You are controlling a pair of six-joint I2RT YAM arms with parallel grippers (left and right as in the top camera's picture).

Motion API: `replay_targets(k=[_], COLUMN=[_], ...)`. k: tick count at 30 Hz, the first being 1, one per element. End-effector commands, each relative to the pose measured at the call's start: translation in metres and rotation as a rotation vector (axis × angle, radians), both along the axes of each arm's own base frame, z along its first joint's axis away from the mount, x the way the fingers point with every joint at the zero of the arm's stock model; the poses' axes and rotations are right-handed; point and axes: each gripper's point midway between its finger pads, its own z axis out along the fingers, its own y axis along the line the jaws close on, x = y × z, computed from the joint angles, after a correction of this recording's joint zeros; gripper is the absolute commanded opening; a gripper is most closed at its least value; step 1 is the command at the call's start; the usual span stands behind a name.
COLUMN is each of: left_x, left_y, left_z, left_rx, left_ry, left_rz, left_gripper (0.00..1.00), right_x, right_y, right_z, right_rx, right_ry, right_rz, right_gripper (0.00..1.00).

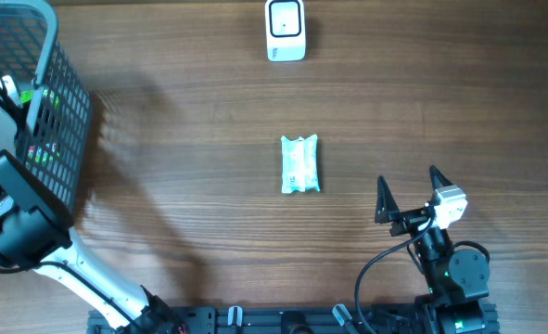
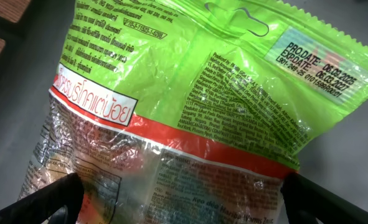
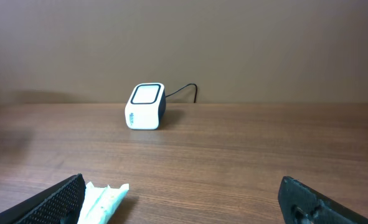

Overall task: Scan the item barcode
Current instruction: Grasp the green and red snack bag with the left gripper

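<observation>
Near right: the right claw (image 1: 408, 176) hovers over the desk (image 1: 190, 139), its jaws spread wide with nothing between them. Its own camera shows bare wood and one end of a white packet between the two dark fingertips (image 3: 59, 196).

Centre: a small white packet (image 1: 299, 164) lies flat on the desk, long side running near to far. It is to the left of the right claw and a little farther back, apart from it. In the right wrist view one end of the packet shows just beside the left fingertip; contact cannot be confirmed.

Left: the left arm (image 1: 14, 209) reaches up into a dark mesh basket (image 1: 65, 102) at the far left corner. The left claw (image 2: 182, 186) is spread over a green bag (image 2: 190, 81) printed with small text and a date stamp, its lower part clear under a red band. The fingertips stand either side of the bag's lower part, not pinching it.

Far centre: a white scanner (image 1: 286, 30) stands at the far edge of the desk, its cable (image 3: 182, 91) trailing behind it.
</observation>
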Motion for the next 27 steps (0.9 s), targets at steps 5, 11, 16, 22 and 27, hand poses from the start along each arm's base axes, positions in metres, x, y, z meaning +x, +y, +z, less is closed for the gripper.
replay_targets(k=[5,11,16,22,27], left_x=[-0.018,-0.014,0.001,0.005,0.003], left_y=[0.0,0.003,0.012,-0.001,-0.006], left_z=[-0.04,-0.023,0.032,0.025,0.008], left_rx=[-0.073,-0.053,0.021,-0.021,-0.057], left_ry=[0.084,0.057,-0.05,-0.048,-0.025], left_rz=[0.008,0.007,0.004,-0.104,-0.112], left_gripper=[0.97,1.0,1.0,1.0,1.0], right_x=[0.0,0.0,0.0,0.0,0.0], right_y=[0.0,0.0,0.0,0.0,0.0], right_z=[0.0,0.0,0.0,0.0,0.0], right_rx=[0.014,0.015,0.015,0.014,0.015], right_ry=[0.001,0.001,0.001,0.001,0.001], right_rz=[0.004,0.004,0.004,0.004,0.004], right_gripper=[1.0,1.0,1.0,0.99,1.0])
